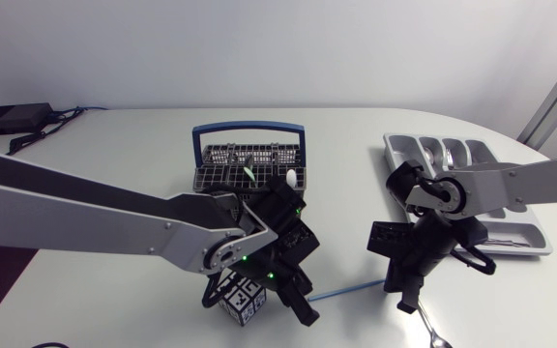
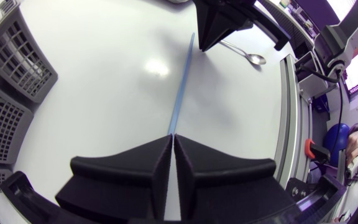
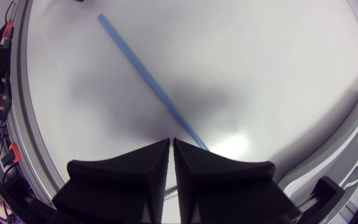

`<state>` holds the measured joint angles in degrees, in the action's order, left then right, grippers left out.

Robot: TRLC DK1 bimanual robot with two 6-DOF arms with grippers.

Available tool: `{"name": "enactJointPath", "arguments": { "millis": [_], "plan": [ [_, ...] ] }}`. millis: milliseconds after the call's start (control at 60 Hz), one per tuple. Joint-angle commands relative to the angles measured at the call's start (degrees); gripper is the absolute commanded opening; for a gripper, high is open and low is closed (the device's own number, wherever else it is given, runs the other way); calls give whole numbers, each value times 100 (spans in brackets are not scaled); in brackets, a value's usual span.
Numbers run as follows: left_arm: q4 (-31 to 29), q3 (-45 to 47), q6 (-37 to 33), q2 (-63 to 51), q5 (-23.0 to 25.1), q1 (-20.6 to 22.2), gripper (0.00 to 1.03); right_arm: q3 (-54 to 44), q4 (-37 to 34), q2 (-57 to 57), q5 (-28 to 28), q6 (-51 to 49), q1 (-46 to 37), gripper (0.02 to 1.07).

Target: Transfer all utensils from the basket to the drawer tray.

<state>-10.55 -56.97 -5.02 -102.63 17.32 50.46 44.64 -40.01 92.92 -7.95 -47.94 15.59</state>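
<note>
The left gripper [image 2: 173, 138] has its two fingers pressed together, and the blue stick [image 2: 182, 87] seems to come out exactly at the seam between their tips, but its near end lies free on the table. From that seam the stick runs straight ahead over the white table [image 1: 143, 145] to the right gripper, whose black tip stands just beside the stick's far end. A metal spoon [image 2: 248, 57] lies flat on the table past that tip, on the far side from the basket.

The right gripper [image 3: 171, 142] is also closed, finger against finger with nothing between them. Its own wrist view shows what the left one cannot: the stick meets it off the seam, slipping out of sight at the edge of one finger rather than between the two.

Only the head view gives the wider layout. Both grippers hang low near the table's front edge, the stick bridging the gap between them and the spoon near the front edge, below the right one. A cube with black-and-white markers [image 1: 243, 298] sits under the left arm's wrist. The basket [image 1: 222, 155], with a blue handle, stands behind the left gripper, a white-tipped piece and a green piece poking up in it. The grey drawer tray [image 1: 392, 147] lies behind the right arm, well apart from the stick.
</note>
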Motion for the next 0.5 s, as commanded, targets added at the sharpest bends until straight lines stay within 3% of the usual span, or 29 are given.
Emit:
{"name": "enactJointPath", "arguments": {
  "millis": [0, 483],
  "plan": [
    [-18, -157, -105, -275, -36, 105, 6, -105, 81, 138, -58, 92, -65, 14],
    [-26, -350, -114, -750, -124, 386, 6, 185, 415, 437, -120, 365, -57, 14]
  ]
}}
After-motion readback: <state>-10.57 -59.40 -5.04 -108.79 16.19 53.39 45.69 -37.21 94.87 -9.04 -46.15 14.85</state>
